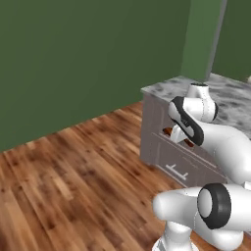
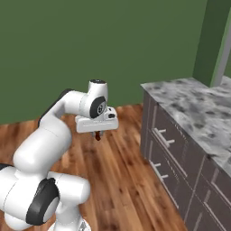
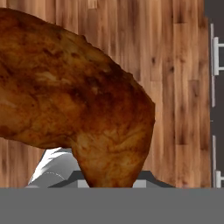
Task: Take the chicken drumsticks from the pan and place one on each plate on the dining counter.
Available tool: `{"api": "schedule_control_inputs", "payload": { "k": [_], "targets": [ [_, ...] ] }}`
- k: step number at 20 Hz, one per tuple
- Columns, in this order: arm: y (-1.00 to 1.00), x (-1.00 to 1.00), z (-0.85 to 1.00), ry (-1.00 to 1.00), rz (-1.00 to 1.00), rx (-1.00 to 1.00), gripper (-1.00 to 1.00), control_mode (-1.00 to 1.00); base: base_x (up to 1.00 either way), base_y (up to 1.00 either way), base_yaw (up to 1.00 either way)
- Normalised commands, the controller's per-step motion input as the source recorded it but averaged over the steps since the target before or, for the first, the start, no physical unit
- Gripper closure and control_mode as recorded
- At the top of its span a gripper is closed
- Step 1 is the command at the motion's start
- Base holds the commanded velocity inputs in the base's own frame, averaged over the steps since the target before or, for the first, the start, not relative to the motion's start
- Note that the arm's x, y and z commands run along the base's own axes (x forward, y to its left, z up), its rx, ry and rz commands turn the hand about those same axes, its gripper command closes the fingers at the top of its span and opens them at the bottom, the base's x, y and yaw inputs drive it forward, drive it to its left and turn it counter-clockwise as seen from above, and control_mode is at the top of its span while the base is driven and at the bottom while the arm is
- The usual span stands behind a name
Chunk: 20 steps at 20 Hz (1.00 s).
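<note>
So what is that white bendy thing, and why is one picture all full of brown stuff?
The white bendy thing is a robot arm on a base that drives around a pretend kitchen. Two pictures come from cameras on that base, looking over the arm from its left and its right. The third comes from a camera on the robot's hand. The brown stuff is a chicken drumstick, looking huge because it is so close. The gripper has its jaws shut on it, above the wooden floor. Beside it stands the marbled dining counter.
</note>
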Motion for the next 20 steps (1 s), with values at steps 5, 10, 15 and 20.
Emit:
{"api": "schedule_control_inputs", "payload": {
  "k": [5, 10, 15, 20],
  "targets": [
    [0.00, 0.00, 0.00, 0.00, 0.00, 0.00, 1.00, 1.00, 1.00, 0.29, -0.18],
    [0.00, 0.00, 0.00, 0.00, 0.00, 0.00, 1.00, 1.00, 1.00, 0.38, -0.21],
    [0.00, 0.00, 0.00, 0.00, 0.00, 0.00, 1.00, 1.00, 1.00, 0.43, -0.26],
    [0.00, 0.00, 0.00, 0.00, 0.00, 0.00, 1.00, 1.00, 1.00, 0.45, -0.35]
  ]
}}
